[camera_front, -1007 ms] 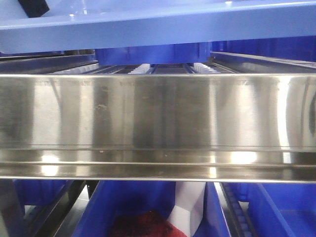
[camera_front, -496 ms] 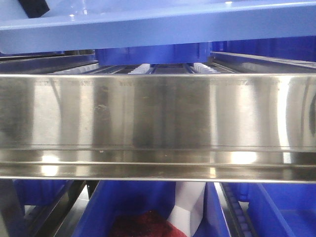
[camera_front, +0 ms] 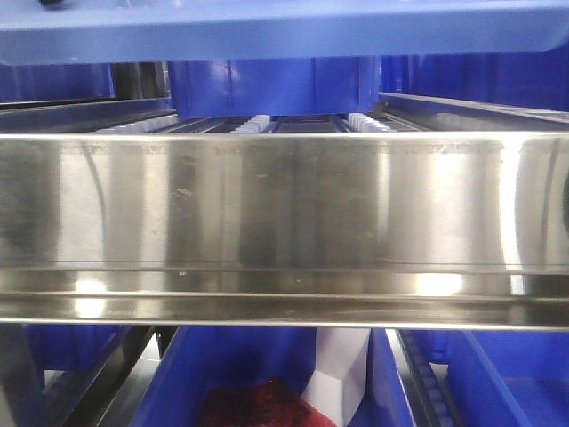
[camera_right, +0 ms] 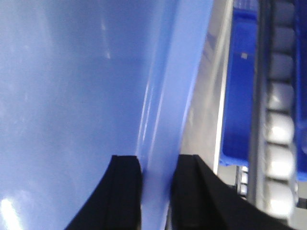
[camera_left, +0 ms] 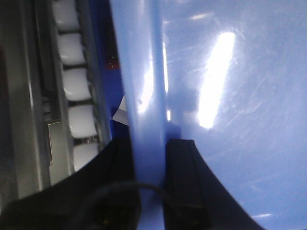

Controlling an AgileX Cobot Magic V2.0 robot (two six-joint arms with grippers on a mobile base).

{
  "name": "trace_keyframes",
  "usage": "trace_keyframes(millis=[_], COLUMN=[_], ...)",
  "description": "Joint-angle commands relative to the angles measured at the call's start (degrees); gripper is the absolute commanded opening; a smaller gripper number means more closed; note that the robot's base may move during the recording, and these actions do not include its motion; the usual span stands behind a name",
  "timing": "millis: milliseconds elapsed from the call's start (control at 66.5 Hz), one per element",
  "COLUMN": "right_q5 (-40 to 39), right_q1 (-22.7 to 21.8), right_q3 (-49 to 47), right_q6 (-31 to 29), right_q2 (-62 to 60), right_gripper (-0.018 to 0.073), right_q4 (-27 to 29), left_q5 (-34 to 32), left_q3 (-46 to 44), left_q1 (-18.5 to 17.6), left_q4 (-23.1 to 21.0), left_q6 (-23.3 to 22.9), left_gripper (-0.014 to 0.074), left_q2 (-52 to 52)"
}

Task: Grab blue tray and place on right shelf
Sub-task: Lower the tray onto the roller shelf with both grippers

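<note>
Above the shiny steel shelf (camera_front: pixel 284 205), the glossy light-blue plastic tray (camera_left: pixel 230 96) is clamped at its rims by the black left gripper (camera_left: pixel 149 160) and right gripper (camera_right: pixel 159 175).

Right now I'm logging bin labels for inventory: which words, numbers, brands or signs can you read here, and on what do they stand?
No text can be read in any view.
blue tray: bare plastic, only glare.
right shelf: faint marks along its front rail's top edge, too blurred to read.
white card in the lower dark-blue bin: no print shows.
</note>
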Motion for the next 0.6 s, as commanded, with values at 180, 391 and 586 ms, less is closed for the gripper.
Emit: trace_keyframes(millis=[180,391,586], right_q5=[-6.9,-7.4,-7.2], right_q1=[-0.1,-0.8,-1.7], right_q3=[-3.3,-3.3,-3.4], right_q6=[-2.2,-2.2,-2.2], right_q2=[7.2,12.0,12.2], right_gripper=[0.0056,0.0067,0.0442], right_q4=[1.2,1.0,1.0], left_q5=[-1.6,-2.8,-3.3], left_q3=[-3.5,-3.5,-3.5], left_q1=[1.9,1.9,1.9], left_q4=[-1.6,-1.6,-1.6], left_q6=[2.6,2.6,2.8], left_gripper=[-0.0048,-0.002,0.0332], left_q2=[6.3,8.6,8.7])
